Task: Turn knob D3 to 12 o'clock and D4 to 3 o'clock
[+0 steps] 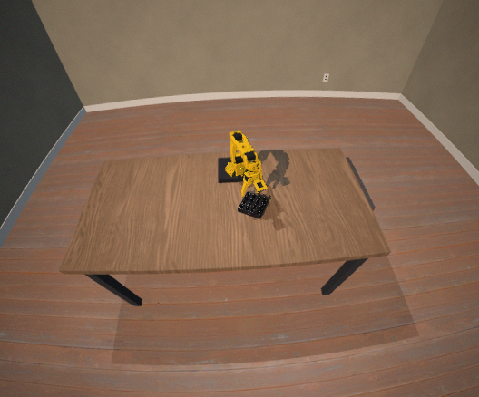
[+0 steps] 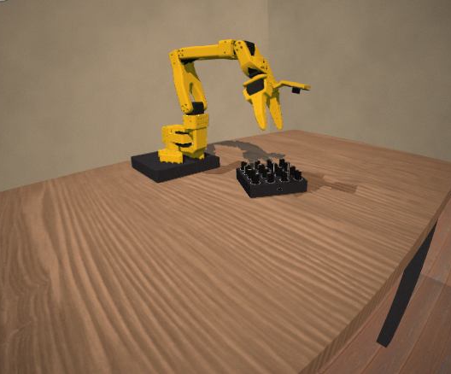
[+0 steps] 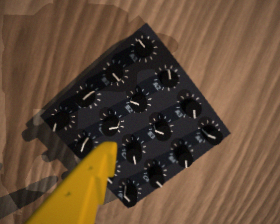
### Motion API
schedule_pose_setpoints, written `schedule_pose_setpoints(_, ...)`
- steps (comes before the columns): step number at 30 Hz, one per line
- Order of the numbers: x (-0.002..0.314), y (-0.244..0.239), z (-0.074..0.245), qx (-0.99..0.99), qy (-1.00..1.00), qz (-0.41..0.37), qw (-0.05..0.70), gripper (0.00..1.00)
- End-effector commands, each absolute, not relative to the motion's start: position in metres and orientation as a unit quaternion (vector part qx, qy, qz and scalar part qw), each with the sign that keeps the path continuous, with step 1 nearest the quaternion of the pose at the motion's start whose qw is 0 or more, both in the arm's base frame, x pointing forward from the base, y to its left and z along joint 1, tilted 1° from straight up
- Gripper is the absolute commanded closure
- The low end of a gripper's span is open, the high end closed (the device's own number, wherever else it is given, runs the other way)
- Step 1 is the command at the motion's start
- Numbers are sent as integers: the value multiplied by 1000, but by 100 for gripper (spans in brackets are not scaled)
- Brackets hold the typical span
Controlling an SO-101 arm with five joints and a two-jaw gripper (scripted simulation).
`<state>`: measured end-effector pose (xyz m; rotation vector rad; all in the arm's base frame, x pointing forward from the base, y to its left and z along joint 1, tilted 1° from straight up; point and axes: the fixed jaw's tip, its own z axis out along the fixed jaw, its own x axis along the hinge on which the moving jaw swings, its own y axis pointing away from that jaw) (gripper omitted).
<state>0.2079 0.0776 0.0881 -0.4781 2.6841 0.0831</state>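
1. While I watched the exterior view, the yellow arm (image 2: 190, 85) arched from its black base plate (image 2: 147, 167) left of centre up toward the upper middle of the frame, then bent down.
2. The gripper (image 2: 270, 124) hung in the air above the knob box (image 2: 275, 188), well clear of the knob tops, its two fingers pointing down and slightly parted.
3. I saw nothing between those fingers; the gripper was partly open and empty.
4. The knob box sat on the wooden table (image 2: 190, 277), right of the base plate and just apart from it, with a small socket hole (image 2: 280, 188) in the side wall facing the exterior camera.
5. In the top view the knob box (image 1: 252, 205) lay just below the arm (image 1: 243, 156), near the middle of the frame, turned at an angle to the table edges.
6. In the wrist view the knob box (image 3: 156, 100) filled the centre as a tilted square, sixteen black knobs in four rows, each with a pale pointer line and pale tick marks around it.
7. One yellow finger (image 3: 83, 187) rose from the lower left of that frame, its tip overlapping the box's lower left edge.
8. I could not tell from these views which knobs were D3 and D4, nor read their marks with confidence.
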Motion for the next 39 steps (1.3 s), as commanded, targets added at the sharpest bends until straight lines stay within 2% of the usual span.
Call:
schedule_pose_setpoints(1, 210, 81, 89, -172, 962, 33, 209, 60)
schedule_pose_setpoints(39, 214, 82, 94, -171, 960, 35, 221, 60)
